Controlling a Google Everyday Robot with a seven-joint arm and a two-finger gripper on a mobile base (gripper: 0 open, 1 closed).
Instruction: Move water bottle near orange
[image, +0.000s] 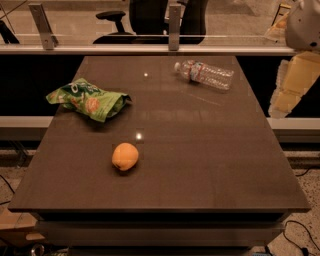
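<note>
Camera view: the clear, ribbed plastic bottle (204, 75) lies on its side at upper right of the smooth dark table (200, 165). The round orange (125, 156) sits lower left, well apart from it. A crinkled green bag (89, 99) lies at upper left. The pale, blocky gripper (287, 92) hangs at the right edge, off the table; whether it is clenched or released cannot be told.

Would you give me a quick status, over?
Gripper off table right edge, not at the bottle. Water bottle on its side, far right. Orange front left; snack bag not between them.

The table (200, 165) was dark, smooth and glossy. The water bottle (204, 74) was clear ribbed plastic, the snack bag (90, 100) shiny crinkled film, the orange (125, 156) smooth-skinned. The gripper (287, 92), beyond the table's right edge, looked pale and matt.
</note>
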